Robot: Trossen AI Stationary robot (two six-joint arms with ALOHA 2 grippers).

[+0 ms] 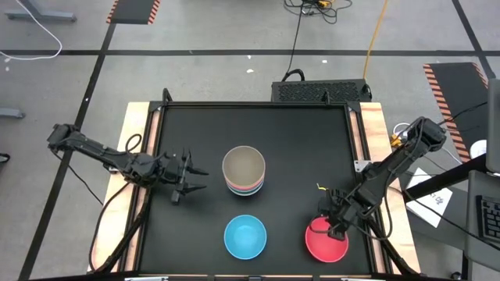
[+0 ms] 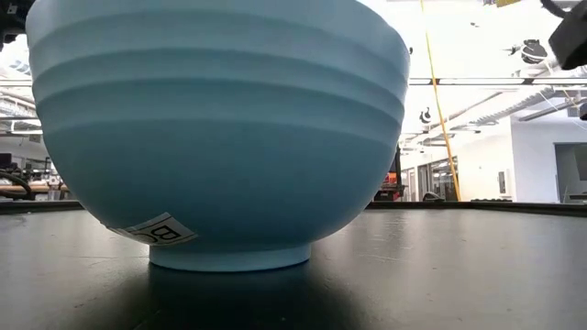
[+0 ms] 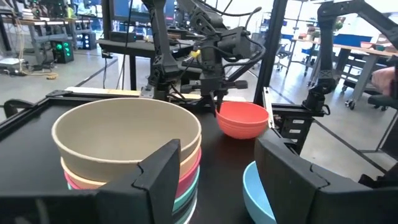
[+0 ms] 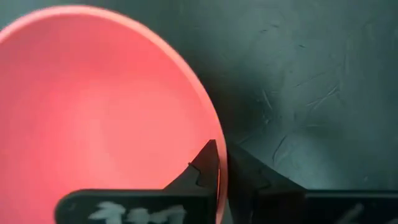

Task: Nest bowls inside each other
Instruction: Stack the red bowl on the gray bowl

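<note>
A stack of nested bowls (image 1: 244, 172) stands mid-table on its base, a beige-olive bowl on top (image 3: 124, 134). Nearer the front edge, the light blue bowl (image 1: 245, 236) (image 2: 220, 137) and the red bowl (image 1: 326, 240) (image 3: 242, 119) rest on the black mat. My left gripper (image 1: 191, 179) (image 3: 217, 180) is open, hovering left of the stack and pointing at it. My right gripper (image 1: 336, 225) (image 4: 221, 165) is shut on the red bowl. The stack's lower bowls show only as pink, peach and teal rims. My right gripper holds the red bowl by its rim (image 4: 216, 140), on the bowl's far right side. One finger (image 4: 202, 168) is inside the bowl and the other outside, pinching the wall. The fingers come from above, pointing down. Whether the bowl still sits on the mat I cannot tell.
The black mat (image 1: 203, 133) is framed by raised wooden side rails (image 1: 134, 140). Bare mat lies between the stack and the red bowl and along the far half. A black box (image 1: 320, 91) sits beyond the far edge.
</note>
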